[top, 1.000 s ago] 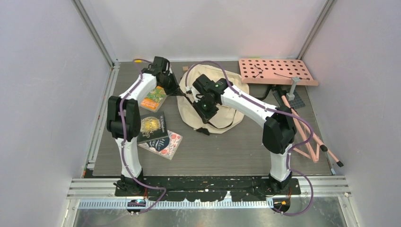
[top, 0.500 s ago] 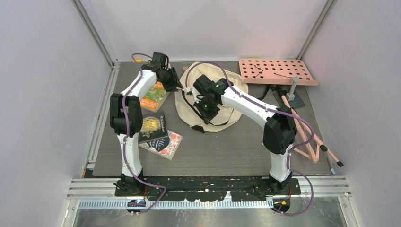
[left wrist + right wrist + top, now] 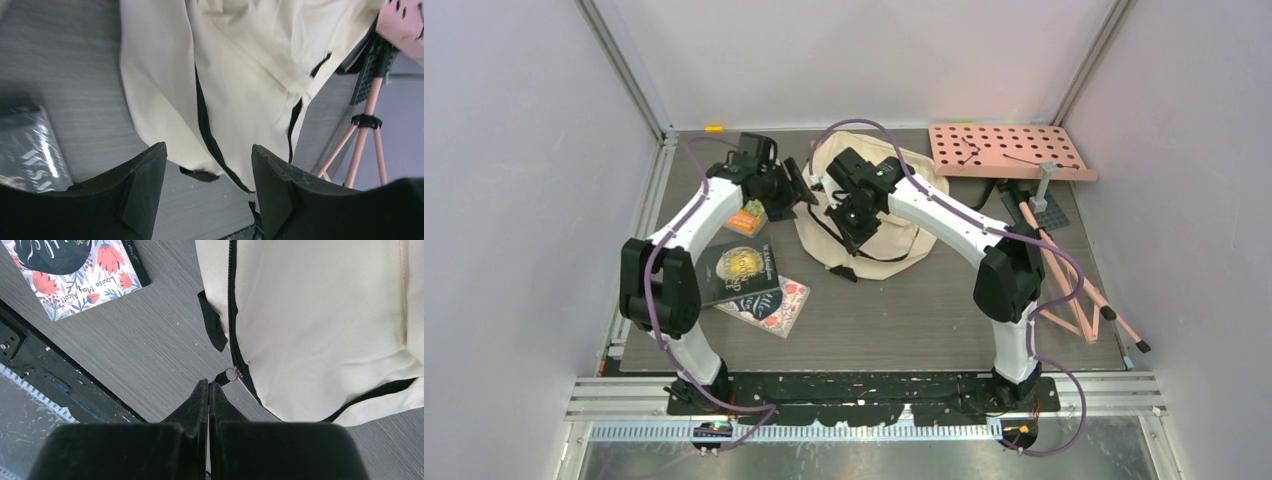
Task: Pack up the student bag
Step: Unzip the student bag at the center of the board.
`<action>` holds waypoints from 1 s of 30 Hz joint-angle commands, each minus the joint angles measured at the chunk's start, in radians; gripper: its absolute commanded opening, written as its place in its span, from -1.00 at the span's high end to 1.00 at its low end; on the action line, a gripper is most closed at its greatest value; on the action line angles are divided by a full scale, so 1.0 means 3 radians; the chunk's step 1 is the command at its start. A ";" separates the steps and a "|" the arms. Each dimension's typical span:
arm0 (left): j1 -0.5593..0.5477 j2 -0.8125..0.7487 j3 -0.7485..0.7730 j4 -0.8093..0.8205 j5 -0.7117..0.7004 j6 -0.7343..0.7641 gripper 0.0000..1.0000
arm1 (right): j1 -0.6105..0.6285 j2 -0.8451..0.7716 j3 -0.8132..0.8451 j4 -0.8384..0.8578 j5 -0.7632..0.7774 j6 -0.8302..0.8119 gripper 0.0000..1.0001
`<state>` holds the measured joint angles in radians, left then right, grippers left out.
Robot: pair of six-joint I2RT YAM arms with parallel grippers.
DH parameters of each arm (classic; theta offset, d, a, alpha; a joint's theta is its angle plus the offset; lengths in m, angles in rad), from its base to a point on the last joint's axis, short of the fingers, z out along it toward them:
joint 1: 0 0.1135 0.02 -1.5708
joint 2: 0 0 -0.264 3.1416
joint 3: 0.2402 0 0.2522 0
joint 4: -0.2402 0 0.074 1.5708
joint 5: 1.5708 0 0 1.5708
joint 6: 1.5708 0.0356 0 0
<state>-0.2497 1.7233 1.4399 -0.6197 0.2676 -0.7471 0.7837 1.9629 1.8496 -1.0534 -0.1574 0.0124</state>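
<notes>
The cream student bag (image 3: pixel 894 215) lies flat at the back middle of the table, with its black zipper (image 3: pixel 202 115) running down its side. My left gripper (image 3: pixel 802 186) hangs open just off the bag's left edge; in the left wrist view nothing sits between its fingers (image 3: pixel 145 170), only the bag (image 3: pixel 240 75) and the table beyond. My right gripper (image 3: pixel 208 384) is shut low at the bag's near side (image 3: pixel 320 330), and the black tab of the zipper pull (image 3: pixel 227 375) runs into its tips.
Left of the bag lie a dark book (image 3: pixel 739 270), a floral book (image 3: pixel 769 300) and an orange book (image 3: pixel 746 215). A pink perforated board (image 3: pixel 1009 150) stands at the back right, with a pink tripod (image 3: pixel 1064 270) along the right side.
My left gripper has opened, let go of the bag's left edge and risen slightly, its elbow swinging left. My right gripper has shifted a little to the back-left, still shut.
</notes>
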 commanded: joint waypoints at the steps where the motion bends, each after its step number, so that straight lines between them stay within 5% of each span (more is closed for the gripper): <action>1: -0.0248 -0.0123 -0.0316 0.0295 0.0159 -0.0436 -0.31 | 0.0026 0.0002 0.0142 -0.0015 -0.0133 -0.0026 0.99; 9: -0.0354 0.0092 -0.0323 0.0337 0.0362 -0.0520 -0.25 | 0.0026 -0.0050 0.0082 0.0055 -0.0208 -0.0016 0.99; 20: -0.0355 0.0134 -0.0295 0.0374 0.0321 -0.0415 0.97 | 0.0026 -0.0101 -0.0013 0.0098 -0.0083 0.0015 0.99; 30: -0.0277 0.0133 -0.0158 0.0277 0.0280 -0.0309 1.00 | 0.0026 -0.0422 -0.0374 0.0195 0.0487 0.0149 0.98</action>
<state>-0.3561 1.7802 1.3502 -0.5488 0.3592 -0.8707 0.7845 1.9522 1.7672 -1.0252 -0.0998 0.0292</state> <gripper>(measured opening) 0.039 0.029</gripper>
